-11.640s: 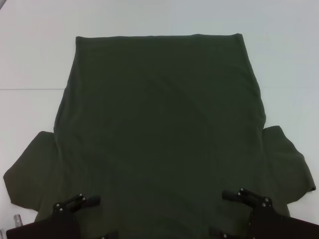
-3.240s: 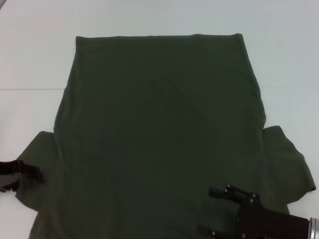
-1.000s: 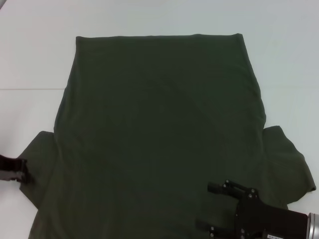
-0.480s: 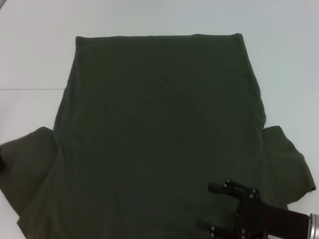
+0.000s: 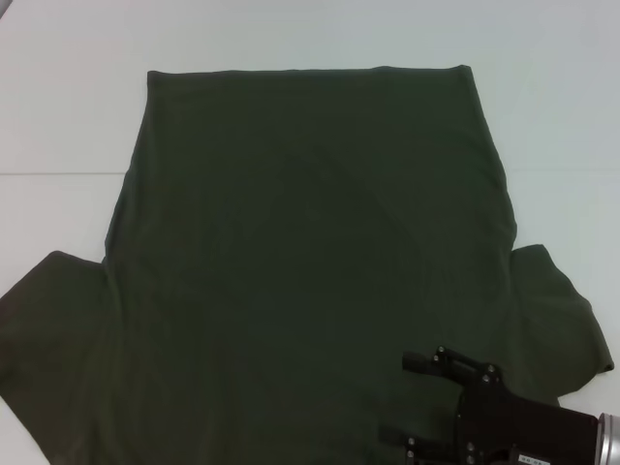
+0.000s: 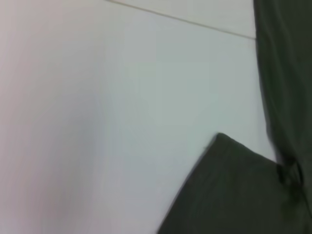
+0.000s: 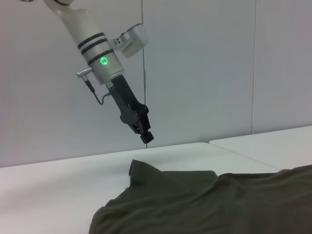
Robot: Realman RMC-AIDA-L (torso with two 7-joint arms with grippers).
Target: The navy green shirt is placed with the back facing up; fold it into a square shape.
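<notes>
The navy green shirt (image 5: 310,242) lies spread on the white table, plain side up, with its hem at the far end. Its left sleeve (image 5: 58,329) is drawn out wide toward the table's left edge. In the right wrist view one corner of that sleeve (image 7: 134,168) stands up off the table. My left gripper (image 7: 146,135) hangs just above that corner, with a small gap showing between them; it is outside the head view. My right gripper (image 5: 397,397) is open above the shirt's near right part, beside the right sleeve (image 5: 562,320).
The white table (image 5: 58,116) extends around the shirt, with a seam (image 5: 58,173) running across on the left. A pale wall (image 7: 204,73) stands behind the left arm.
The left gripper has left the head view toward the left. The left sleeve has been pulled outward and now spreads much wider. The right gripper has barely moved.
</notes>
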